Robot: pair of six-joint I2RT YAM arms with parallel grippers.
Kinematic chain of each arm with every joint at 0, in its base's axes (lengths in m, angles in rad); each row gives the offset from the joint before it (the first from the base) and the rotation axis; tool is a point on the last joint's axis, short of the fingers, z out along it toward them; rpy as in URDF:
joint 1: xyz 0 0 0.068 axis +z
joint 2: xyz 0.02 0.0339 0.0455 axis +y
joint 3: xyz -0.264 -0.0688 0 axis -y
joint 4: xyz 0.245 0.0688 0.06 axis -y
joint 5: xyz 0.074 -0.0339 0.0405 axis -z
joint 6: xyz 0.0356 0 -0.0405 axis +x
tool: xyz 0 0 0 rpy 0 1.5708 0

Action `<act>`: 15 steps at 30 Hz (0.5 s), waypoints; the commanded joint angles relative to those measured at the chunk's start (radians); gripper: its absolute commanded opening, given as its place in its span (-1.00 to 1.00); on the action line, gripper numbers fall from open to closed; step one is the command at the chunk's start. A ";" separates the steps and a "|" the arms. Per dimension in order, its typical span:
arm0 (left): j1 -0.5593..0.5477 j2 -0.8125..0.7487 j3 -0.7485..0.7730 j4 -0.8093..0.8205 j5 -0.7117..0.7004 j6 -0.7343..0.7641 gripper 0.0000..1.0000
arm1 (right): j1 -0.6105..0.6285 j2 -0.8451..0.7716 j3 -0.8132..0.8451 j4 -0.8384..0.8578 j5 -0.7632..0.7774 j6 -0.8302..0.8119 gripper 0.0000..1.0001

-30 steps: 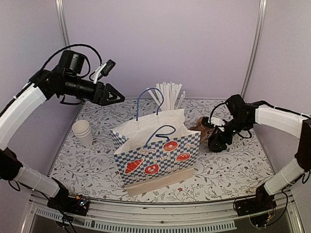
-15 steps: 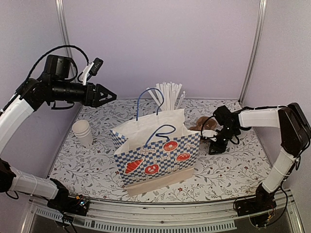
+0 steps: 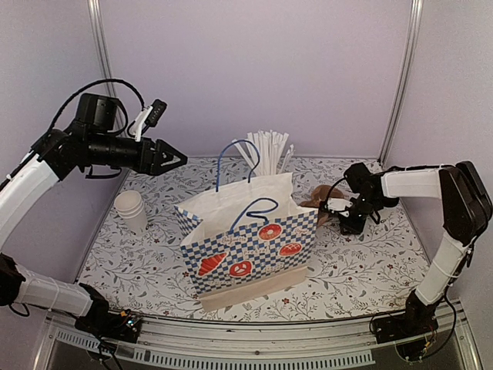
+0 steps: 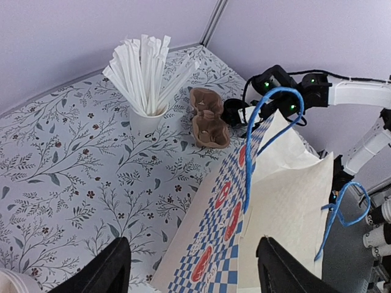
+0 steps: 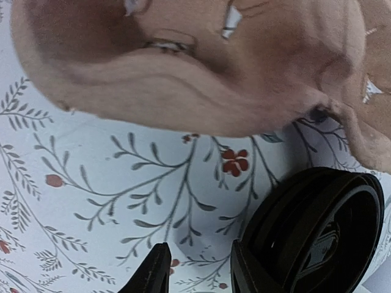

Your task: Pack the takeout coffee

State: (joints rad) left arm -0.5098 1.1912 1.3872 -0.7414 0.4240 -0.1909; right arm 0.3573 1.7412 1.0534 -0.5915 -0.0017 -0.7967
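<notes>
The takeout coffee is hidden in every view. Only a round black lid (image 5: 317, 232) shows, lying on the tablecloth by a brown pulp cup carrier (image 5: 195, 73) (image 3: 314, 202). My right gripper (image 5: 197, 265) (image 3: 349, 223) is low at the table beside the carrier. Its jaws are narrow, with bare tablecloth between them, and the right finger sits against the lid's edge. My left gripper (image 3: 176, 159) (image 4: 194, 259) hangs open high at the left, above the blue-checked paper bag (image 3: 246, 239) (image 4: 287, 201), which stands open-topped in the middle.
A white cup full of wrapped straws (image 3: 266, 150) (image 4: 146, 73) stands behind the bag. A stack of lidless white cups (image 3: 131, 210) stands at the left. The bag's blue handles (image 4: 269, 116) stick up. Purple walls close the back and sides.
The right gripper's jaws have narrowed and its arm has dropped lower beside the carrier. The left arm has swung back to the left and stayed open.
</notes>
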 commanded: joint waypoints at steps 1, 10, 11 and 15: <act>-0.007 -0.027 -0.024 0.025 -0.021 -0.004 0.46 | -0.023 0.011 0.064 -0.034 -0.043 0.012 -0.23; -0.007 -0.067 -0.035 0.015 -0.056 -0.010 0.44 | -0.013 -0.030 0.287 -0.195 -0.311 0.049 -0.02; -0.008 -0.072 -0.037 0.019 -0.057 -0.012 0.43 | -0.013 -0.019 0.313 -0.188 -0.286 0.057 -0.02; -0.008 -0.082 -0.046 0.027 -0.058 -0.022 0.43 | -0.015 0.088 0.415 -0.187 -0.235 0.087 0.09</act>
State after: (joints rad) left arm -0.5102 1.1255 1.3575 -0.7372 0.3775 -0.1978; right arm 0.3431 1.7462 1.3785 -0.7639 -0.2573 -0.7559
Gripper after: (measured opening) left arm 0.718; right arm 0.533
